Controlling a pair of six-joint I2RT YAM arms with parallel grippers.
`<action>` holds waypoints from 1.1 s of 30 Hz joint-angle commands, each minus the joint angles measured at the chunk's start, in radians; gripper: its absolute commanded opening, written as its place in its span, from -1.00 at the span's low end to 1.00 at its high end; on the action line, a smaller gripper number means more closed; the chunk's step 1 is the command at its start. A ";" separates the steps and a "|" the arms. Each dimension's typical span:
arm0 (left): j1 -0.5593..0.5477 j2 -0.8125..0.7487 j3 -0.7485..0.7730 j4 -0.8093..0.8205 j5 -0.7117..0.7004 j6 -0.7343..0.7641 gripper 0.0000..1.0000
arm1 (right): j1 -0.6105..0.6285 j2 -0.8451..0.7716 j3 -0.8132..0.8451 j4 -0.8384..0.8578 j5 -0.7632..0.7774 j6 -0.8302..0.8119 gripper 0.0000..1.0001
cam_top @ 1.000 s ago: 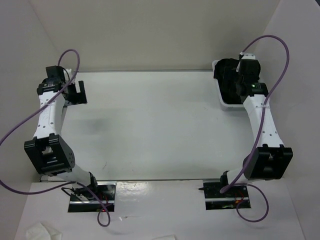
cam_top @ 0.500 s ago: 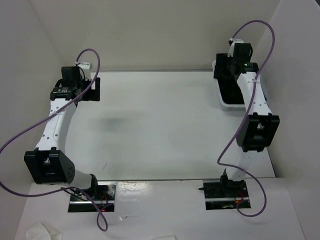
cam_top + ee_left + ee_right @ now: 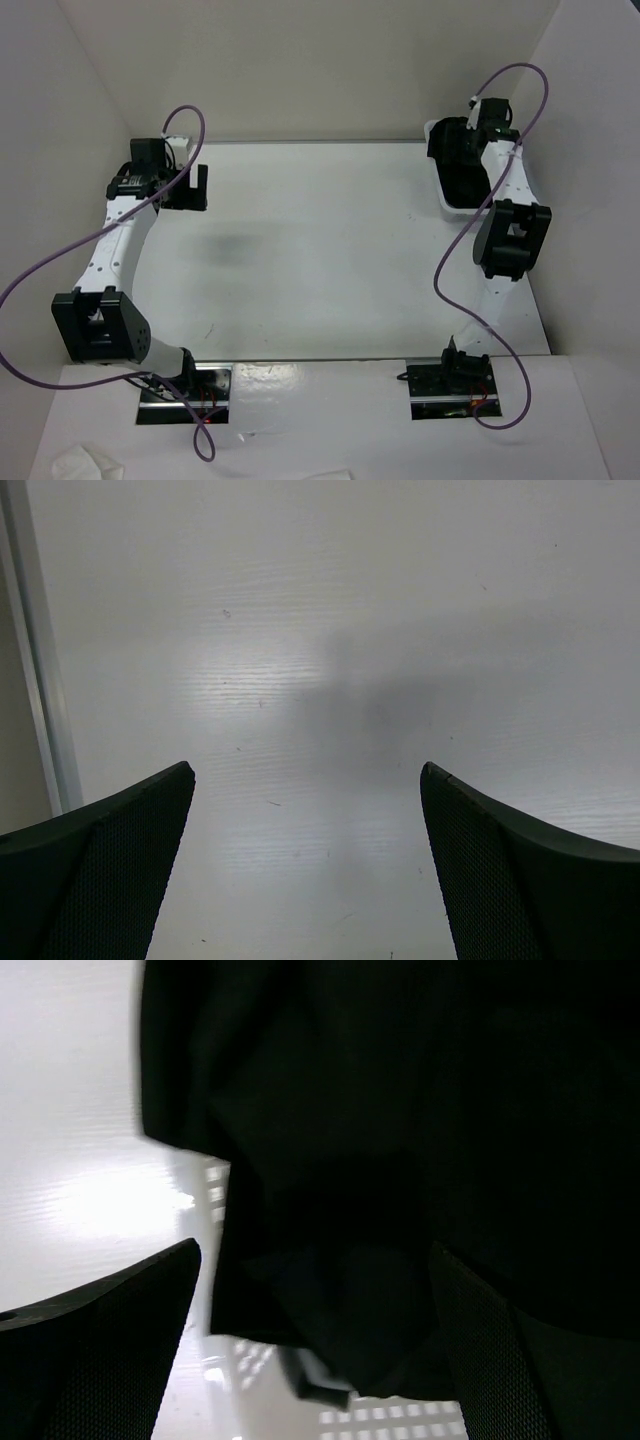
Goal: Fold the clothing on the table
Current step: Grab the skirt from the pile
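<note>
Hovering wide open and empty, the right hand (image 3: 312, 1248) has black clothing (image 3: 400, 1110) bunched just ahead: judged soft, limp, light; pinch a raised fold. The left hand (image 3: 305, 770) is likewise open.

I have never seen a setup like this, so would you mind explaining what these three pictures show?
These are two white robot arms bolted at the near edge of a large flat white table. The overhead picture looks down from above and behind them; the other two come from cameras on each wrist, so the dark wedges at the bottom are each gripper's own fingers. The left gripper is open over bare tabletop, holding nothing. The right gripper is open too, close above a bunched black garment that sits in a small white plastic bin at the far right corner.
</note>
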 commanded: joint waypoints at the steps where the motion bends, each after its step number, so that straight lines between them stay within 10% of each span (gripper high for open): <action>1: -0.002 0.014 0.030 -0.005 0.036 0.013 0.99 | -0.073 0.053 0.083 0.012 -0.031 -0.003 0.98; 20: -0.002 0.023 0.003 -0.014 0.066 0.041 0.99 | -0.026 0.197 0.230 -0.054 -0.097 -0.035 0.66; 25: -0.002 0.023 -0.006 -0.025 0.099 0.041 0.80 | 0.024 0.206 0.193 -0.063 -0.059 -0.055 -0.90; 33: -0.002 -0.019 -0.016 -0.043 0.128 0.050 -0.15 | -0.026 -0.060 0.229 -0.099 -0.099 -0.064 -1.00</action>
